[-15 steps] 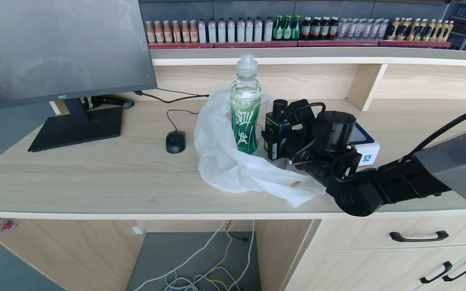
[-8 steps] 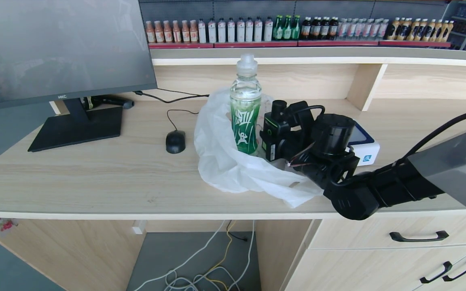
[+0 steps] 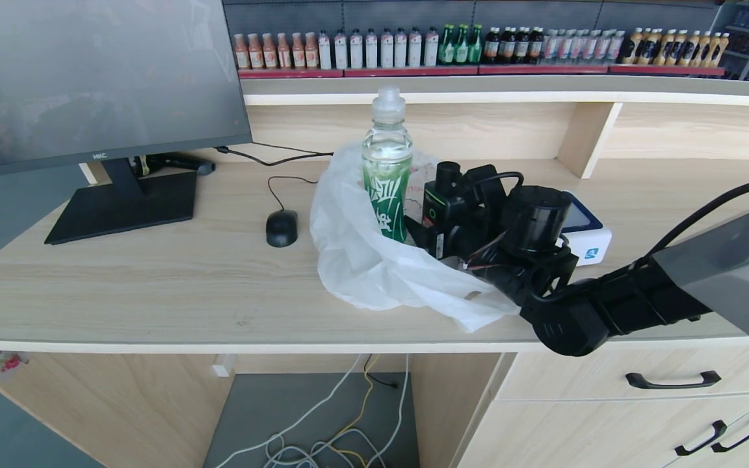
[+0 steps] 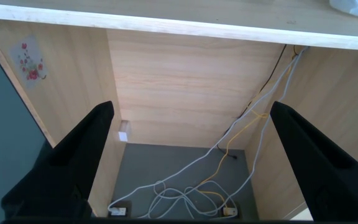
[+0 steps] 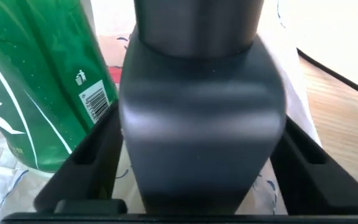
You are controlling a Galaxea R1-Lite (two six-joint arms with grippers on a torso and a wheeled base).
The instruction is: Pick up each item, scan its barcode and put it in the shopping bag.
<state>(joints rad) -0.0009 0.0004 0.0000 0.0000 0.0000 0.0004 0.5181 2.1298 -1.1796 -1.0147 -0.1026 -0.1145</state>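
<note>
**A:** Where is the green-labelled bottle point(image 3: 385, 175) found?

**B:** It is seen standing in the open white shopping bag point(image 3: 361, 260) on the desk point(image 3: 153, 286); it is tipped slightly toward the mouse point(image 3: 281, 227); its cap is on.

**A:** And the right tool point(image 3: 419, 234)?

**B:** It is placed just beside the bottle's base, at the bag's mouth; its fingers are spread apart on either side of a dark item point(image 5: 201, 143), narrower at the top; what the item is cannot be told.

**A:** Is the bottle gripped?

**B:** No; it is left outside the fingers, near the dark item.

**A:** The left tool point(image 4: 191, 109)?

**B:** It is held in front of the desk edge, spread wide; nothing is held in it; cables point(image 4: 185, 186) are seen lying beneath.
</note>
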